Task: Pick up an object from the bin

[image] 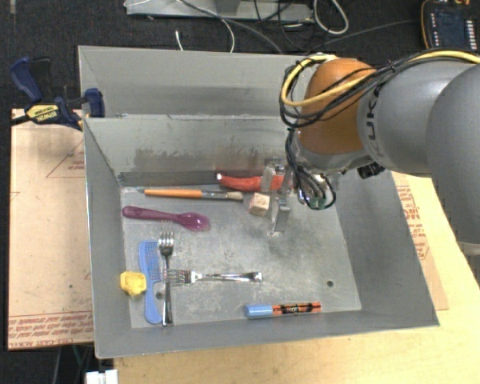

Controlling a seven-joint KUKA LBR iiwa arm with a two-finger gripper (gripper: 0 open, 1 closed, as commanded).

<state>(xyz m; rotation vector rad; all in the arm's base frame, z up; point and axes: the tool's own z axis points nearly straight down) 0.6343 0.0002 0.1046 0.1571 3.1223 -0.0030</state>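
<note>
A small tan block (259, 206) lies mid-bin toward the far wall, just left of the gripper (278, 218), which hangs low over the grey bin's (344, 246) floor (how far it is open, or whether it touches the block, cannot be told). A red-handled tool (242, 182) lies just behind the block. Farther left are an orange-handled tool (180, 192) and a purple spoon (166, 217). 2 forks (212, 277) and a marker (282, 310) lie nearer the front.

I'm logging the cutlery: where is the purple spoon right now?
In the camera view the purple spoon lies left in the bin, just below the orange-handled tool and above the blue comb.
</note>
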